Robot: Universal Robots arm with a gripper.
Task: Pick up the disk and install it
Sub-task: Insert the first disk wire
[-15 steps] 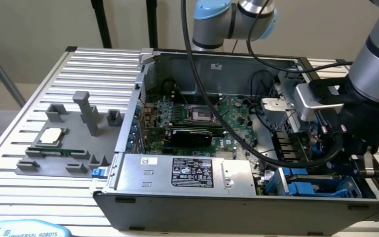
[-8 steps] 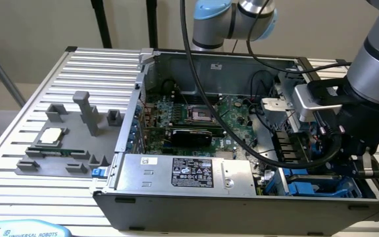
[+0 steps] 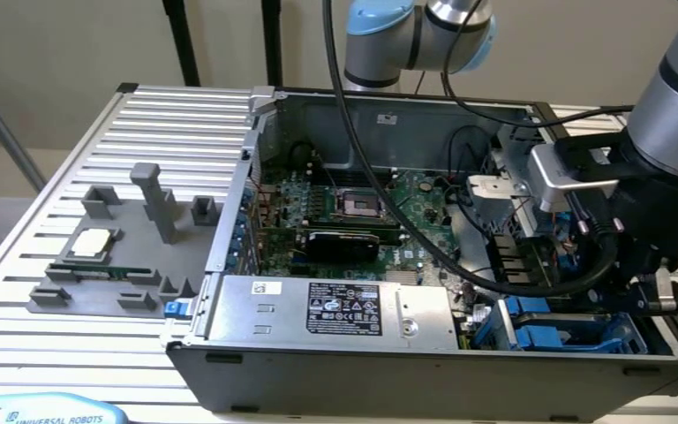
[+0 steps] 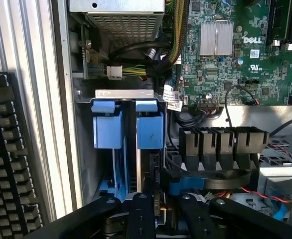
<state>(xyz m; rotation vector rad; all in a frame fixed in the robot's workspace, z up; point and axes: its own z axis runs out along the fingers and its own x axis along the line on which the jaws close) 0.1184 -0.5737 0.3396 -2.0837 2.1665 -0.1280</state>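
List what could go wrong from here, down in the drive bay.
1. The black hose loops above the case; it may snag.
2. Red wires lie close by and could get caught.
3. The two blue carriers stand close side by side; slight misalignment might jam.

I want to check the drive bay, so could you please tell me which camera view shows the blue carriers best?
The wrist view: two blue carriers stand side by side in the bay, seen close and head-on, just beyond the hand. The exterior view shows blue plastic low in the case's corner, partly hidden by the arm and cables.
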